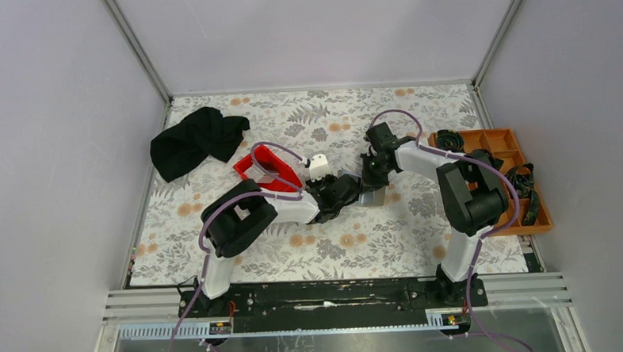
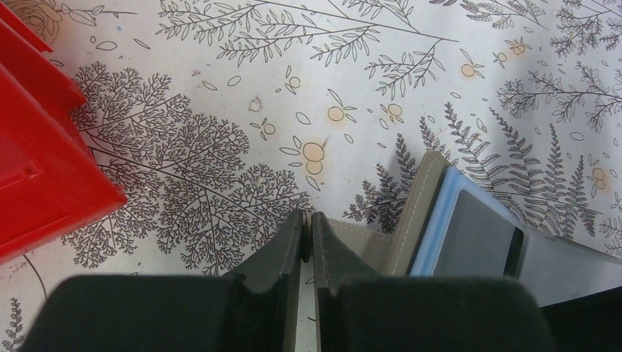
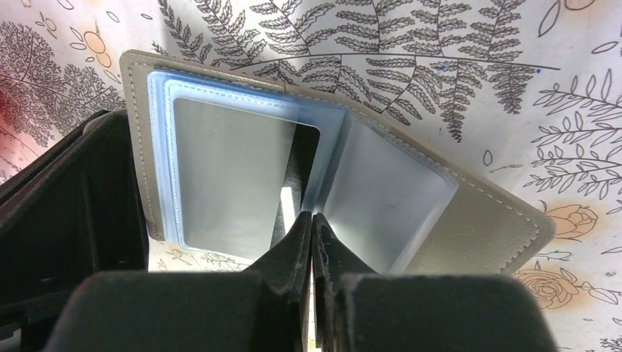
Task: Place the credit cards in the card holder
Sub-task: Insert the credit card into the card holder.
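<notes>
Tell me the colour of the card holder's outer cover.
The card holder is greyish-beige outside with light stitching, clearest in the right wrist view.

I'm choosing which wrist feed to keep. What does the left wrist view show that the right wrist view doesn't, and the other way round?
Only the left wrist: the red bin at the left edge, and the left tool closed at the grey outer cover of the card holder. Only the right wrist: a fuller view of the open holder with its clear sleeves facing the camera, and the right tool closed at their fold; whether it pinches anything is unclear. Both: the card holder and the floral table cover.
</notes>
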